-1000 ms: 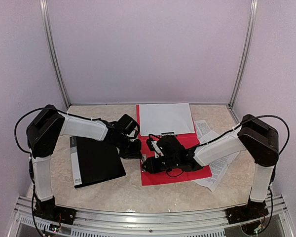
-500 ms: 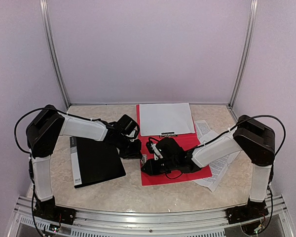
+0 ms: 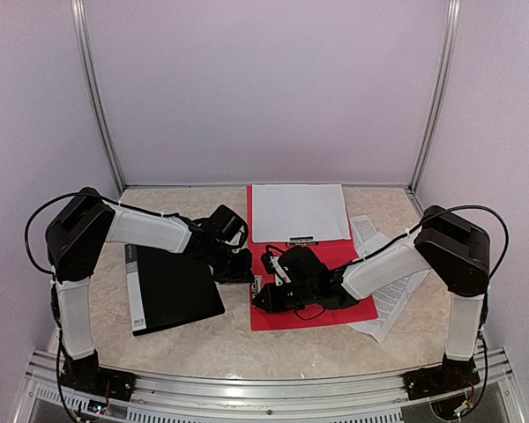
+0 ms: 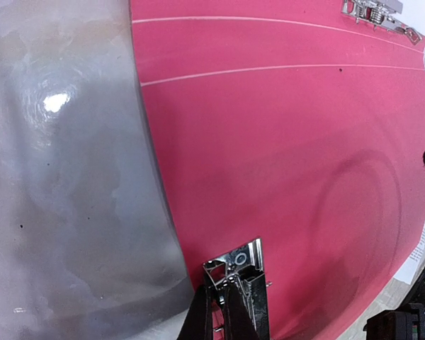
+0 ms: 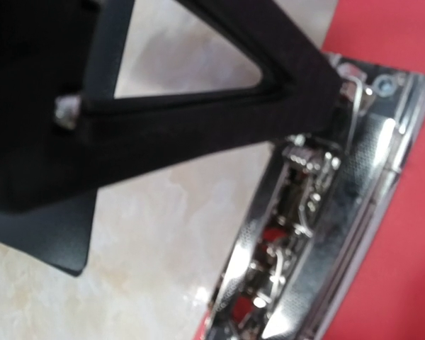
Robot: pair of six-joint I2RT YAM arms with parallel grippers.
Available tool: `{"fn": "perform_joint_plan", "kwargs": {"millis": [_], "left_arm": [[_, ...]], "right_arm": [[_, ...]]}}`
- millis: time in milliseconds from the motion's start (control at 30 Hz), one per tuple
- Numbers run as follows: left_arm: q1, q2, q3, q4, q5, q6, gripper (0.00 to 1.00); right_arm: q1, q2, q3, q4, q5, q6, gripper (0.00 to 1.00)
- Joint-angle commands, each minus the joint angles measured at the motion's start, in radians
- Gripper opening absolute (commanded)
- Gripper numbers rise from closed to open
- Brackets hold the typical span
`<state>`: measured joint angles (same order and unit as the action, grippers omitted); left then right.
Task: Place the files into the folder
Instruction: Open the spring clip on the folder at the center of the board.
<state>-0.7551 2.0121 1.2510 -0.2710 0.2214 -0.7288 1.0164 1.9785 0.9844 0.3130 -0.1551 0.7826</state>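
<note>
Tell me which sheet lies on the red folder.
The blank sheet at the folder's far end. The printed sheets lie off its right edge, on the table.

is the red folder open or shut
Open: the flat red plastic folder lies spread, its inside face and shiny metal clip exposed.

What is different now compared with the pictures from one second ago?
The right arm leaned slightly left, bringing the right gripper a little lower over the red folder's metal clip. The left gripper and black binder stayed put; the white sheets shifted slightly right.
</note>
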Motion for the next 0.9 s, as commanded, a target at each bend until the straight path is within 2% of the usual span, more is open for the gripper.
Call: {"fn": "perform_joint_plan", "kwargs": {"millis": [0,100,300,567,867], "left_arm": [[-0.015,0.011,-0.045,-0.041,-0.011,0.007,0.0],[-0.02,0.009,-0.052,-0.04,-0.013,0.011,0.0],[-0.035,0.004,-0.077,-0.03,-0.015,0.006,0.0],[-0.036,-0.002,-0.109,-0.015,-0.01,-0.003,0.0],[-0.036,-0.005,-0.1,-0.036,-0.029,0.03,0.0]], "right_arm": [[0.009,0.05,0.005,-0.035,0.007,0.0,0.04],[0.008,0.06,0.006,-0.052,0.012,0.001,0.0],[0.01,0.084,0.014,-0.079,0.017,0.002,0.0],[0.021,0.106,0.039,-0.19,0.087,-0.03,0.0],[0.021,0.054,0.085,-0.324,0.189,-0.104,0.0]]}}
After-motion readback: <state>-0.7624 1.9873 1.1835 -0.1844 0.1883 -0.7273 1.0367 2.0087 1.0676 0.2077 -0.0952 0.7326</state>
